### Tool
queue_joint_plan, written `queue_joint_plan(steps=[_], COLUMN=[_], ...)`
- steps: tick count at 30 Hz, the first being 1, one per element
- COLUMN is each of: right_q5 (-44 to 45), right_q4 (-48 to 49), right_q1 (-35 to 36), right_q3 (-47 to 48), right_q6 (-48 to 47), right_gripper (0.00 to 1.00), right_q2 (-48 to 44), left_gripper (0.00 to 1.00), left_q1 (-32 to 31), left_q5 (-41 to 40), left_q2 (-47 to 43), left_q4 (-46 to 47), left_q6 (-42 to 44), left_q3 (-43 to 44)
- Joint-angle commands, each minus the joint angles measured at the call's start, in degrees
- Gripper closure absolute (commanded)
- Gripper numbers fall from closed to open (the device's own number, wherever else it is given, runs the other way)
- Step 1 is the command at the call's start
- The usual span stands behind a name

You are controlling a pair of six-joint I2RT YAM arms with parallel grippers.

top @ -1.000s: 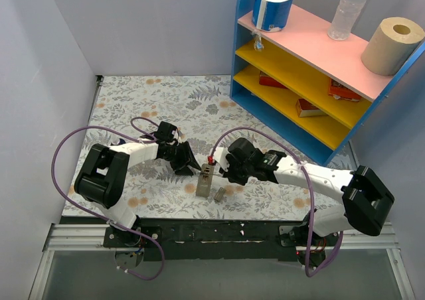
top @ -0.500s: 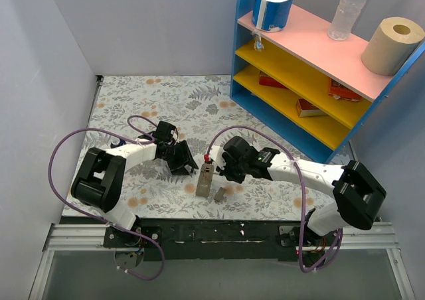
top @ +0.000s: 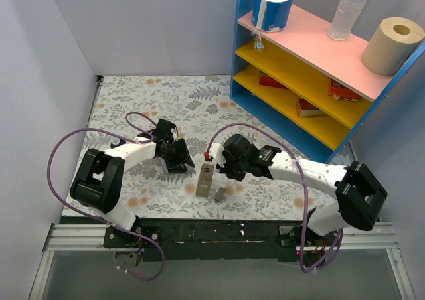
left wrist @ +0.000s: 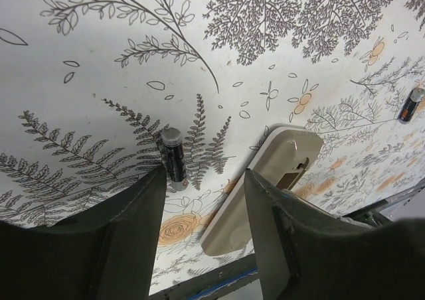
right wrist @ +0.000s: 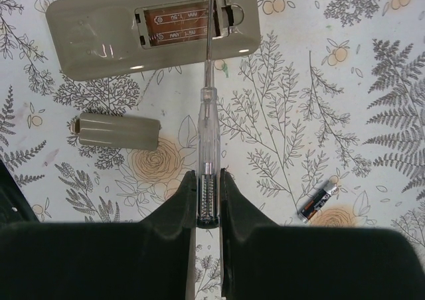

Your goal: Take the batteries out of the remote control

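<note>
The remote control lies grey back up with its compartment open and no batteries inside. It also shows in the top view and the left wrist view. One battery lies on the cloth just beyond my left finger. A second battery lies to the right of the remote, and the left wrist view shows it far right. My left gripper is open and empty beside the remote. My right gripper is shut on a clear-handled screwdriver whose tip is in the compartment.
The grey lid lies loose next to the remote, also visible in the top view. A blue shelf unit with rolls and a bottle stands at the back right. The table's near edge is close in front of the remote.
My left gripper has drawn back a little to the left, away from the remote. My right gripper with the screwdriver has barely moved at the remote.
</note>
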Motion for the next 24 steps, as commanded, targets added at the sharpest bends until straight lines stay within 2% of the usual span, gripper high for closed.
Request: queue_joint_plan(steps=[1, 7, 11, 15, 17, 19, 24], right_q5=[4.08, 13.05, 14.83, 14.57, 15.00, 15.09, 14.39], right_q4=[-1.00, 0.40, 0.67, 0.32, 2.15, 3.65, 6.29], right_q1=[-0.27, -3.43, -5.98, -6.77, -6.86, -7.12, -8.09], right_q3=[1.46, -0.47, -0.74, -0.30, -1.35, -2.06, -3.02], right_q6=[1.21, 7.61, 10.43, 12.11, 13.59, 14.74, 17.99], right_gripper=[0.99, 0.99, 0.99, 0.99, 0.97, 0.92, 0.81], right_q2=[-4.16, -5.83, -3.73, -0.57, 0.23, 0.32, 2.16], left_gripper=[0.50, 0.48, 0.46, 0.36, 0.27, 0.02, 0.02], left_q1=[0.22, 0.22, 0.22, 0.22, 0.22, 0.22, 0.14], left_q5=[-3.08, -6.24, -6.77, -5.98, -5.20, -3.09, 0.43], left_q2=[-1.68, -5.81, -10.11, -15.21, -18.72, -22.22, -28.13], left_q4=[-1.35, -4.43, -4.26, -2.24, -0.40, 1.89, 6.37], left_q6=[1.15, 1.76, 5.01, 9.13, 10.37, 11.87, 13.10], left_q3=[2.31, 5.56, 7.14, 5.48, 4.43, 2.49, -0.85])
